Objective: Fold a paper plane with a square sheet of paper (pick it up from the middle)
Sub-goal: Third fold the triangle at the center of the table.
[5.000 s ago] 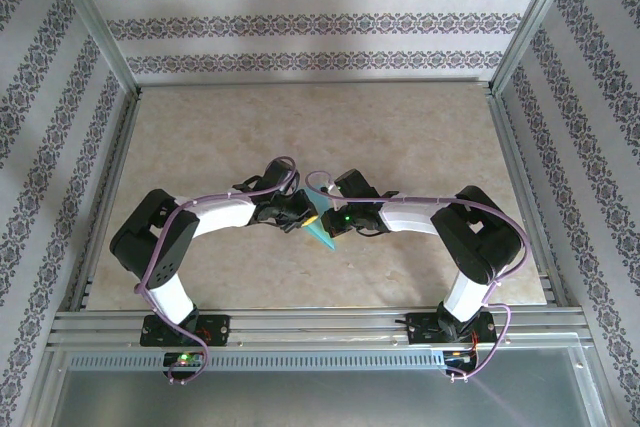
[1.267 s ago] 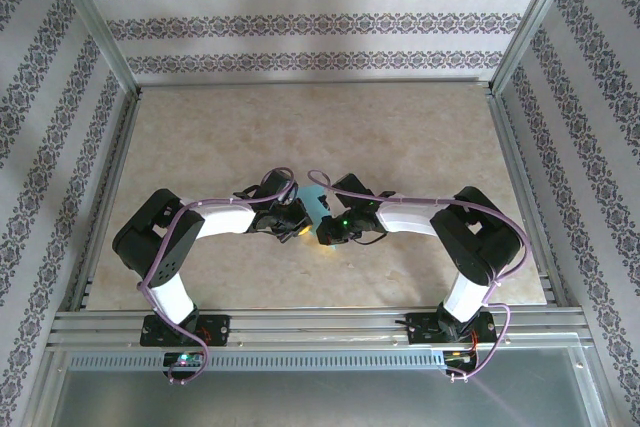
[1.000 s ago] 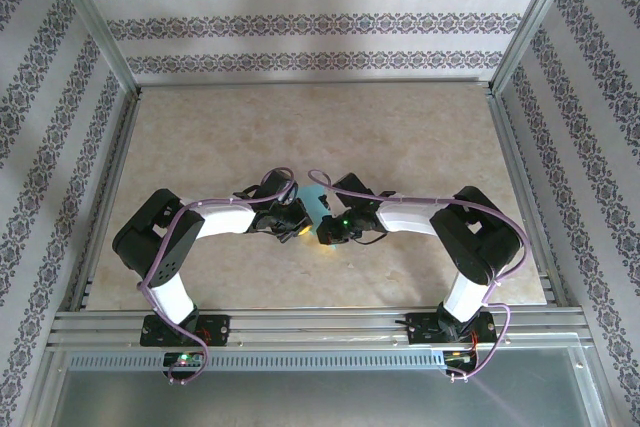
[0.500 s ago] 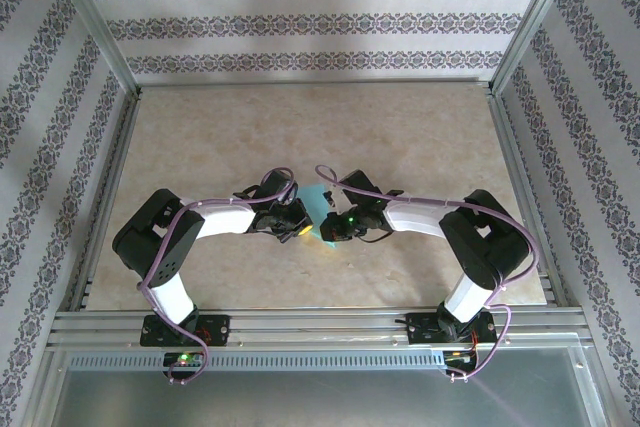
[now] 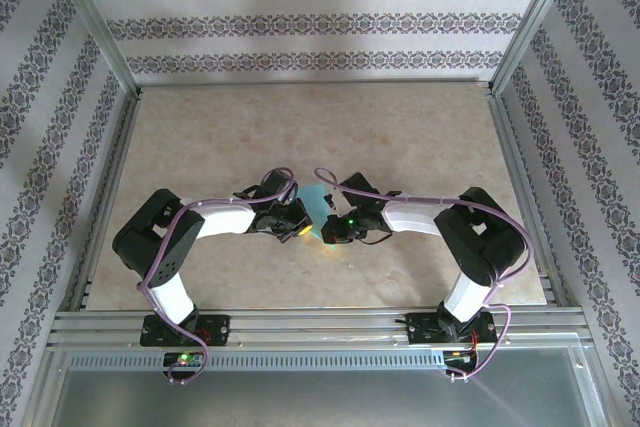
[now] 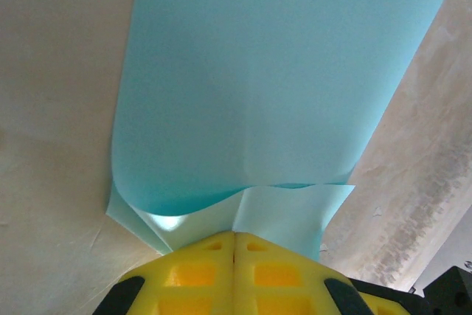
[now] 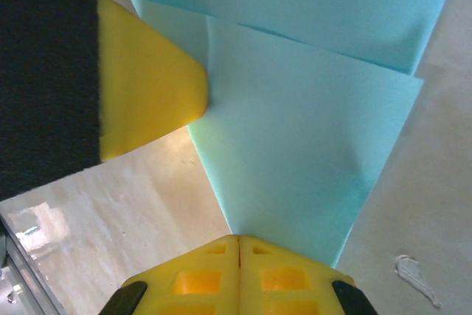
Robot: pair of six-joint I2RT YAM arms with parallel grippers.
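Two claws, mine: left claw [image 6: 234, 235] and right claw [image 7: 238, 240] each clamped onto facing edges of the light-blue paper plane [image 5: 317, 204], held between them over the mid tabletop [image 5: 400, 137]; step judged late creasing, next needing one claw to release and regrip.

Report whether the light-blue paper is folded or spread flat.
Folded. The light-blue paper plane shows overlapping layers with creased edges, pinched by the shut left gripper and right gripper.
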